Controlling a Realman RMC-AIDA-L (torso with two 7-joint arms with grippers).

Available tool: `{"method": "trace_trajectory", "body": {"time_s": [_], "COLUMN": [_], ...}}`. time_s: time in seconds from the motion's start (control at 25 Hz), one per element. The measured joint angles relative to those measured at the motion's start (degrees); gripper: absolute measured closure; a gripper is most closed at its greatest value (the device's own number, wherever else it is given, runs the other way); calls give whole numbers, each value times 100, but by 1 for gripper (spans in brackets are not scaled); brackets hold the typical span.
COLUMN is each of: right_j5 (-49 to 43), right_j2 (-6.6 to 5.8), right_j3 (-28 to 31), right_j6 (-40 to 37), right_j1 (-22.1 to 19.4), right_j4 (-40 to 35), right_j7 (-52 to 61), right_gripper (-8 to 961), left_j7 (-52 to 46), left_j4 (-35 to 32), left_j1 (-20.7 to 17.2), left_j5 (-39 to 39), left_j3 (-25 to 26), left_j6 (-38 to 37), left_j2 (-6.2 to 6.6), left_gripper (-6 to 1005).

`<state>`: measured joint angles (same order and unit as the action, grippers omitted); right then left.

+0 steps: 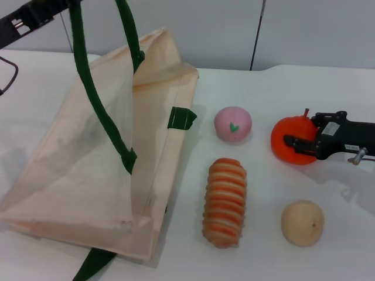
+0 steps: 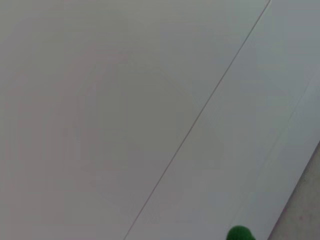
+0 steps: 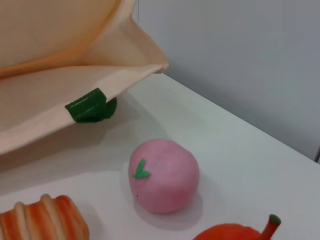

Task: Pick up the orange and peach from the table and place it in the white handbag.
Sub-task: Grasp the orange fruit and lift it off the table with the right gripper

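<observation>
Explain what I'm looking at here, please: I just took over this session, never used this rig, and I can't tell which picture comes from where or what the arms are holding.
The wide picture comes from the robot's head, looking down at a white table. The other two come from cameras on its wrists.

The right gripper is a black claw reaching in from the right side, with its fingers around the orange, which sits on the table. Its wrist camera shows the peach close ahead.

The left gripper is raised at the far left, holding up a green handle so the white handbag gapes open. Its wrist camera sees only a blank wall and a bit of the green handle.

Also on the table: a striped bread roll and a pale tan fruit.
</observation>
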<state>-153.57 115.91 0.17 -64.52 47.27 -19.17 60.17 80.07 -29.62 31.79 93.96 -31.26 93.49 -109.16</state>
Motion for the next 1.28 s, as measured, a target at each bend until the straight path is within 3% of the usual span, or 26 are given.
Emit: {"method": "trace_trajectory", "body": {"time_s": [0.32,0.92,1.28], "right_j5": [39,205,810], "right_j2": [0,-3,5], "right_j3": [55,74,65], "right_j6": [66,-186,-1367], "right_j1": [1,-30,-223], "right_j4": [-36,-258,-796], "right_j7": [4,15,-43], "right_gripper": [386,542,580], "left_j7": [0,-1,18], "left_j4": [0,0,0], "left_j1": [-15,-39,-51], "left_j5": [0,0,0], "left_j3": [35,215,243], "left_j6": [-9,-1,-46], "left_j2": [0,0,0], "left_gripper": [870,870,870]}}
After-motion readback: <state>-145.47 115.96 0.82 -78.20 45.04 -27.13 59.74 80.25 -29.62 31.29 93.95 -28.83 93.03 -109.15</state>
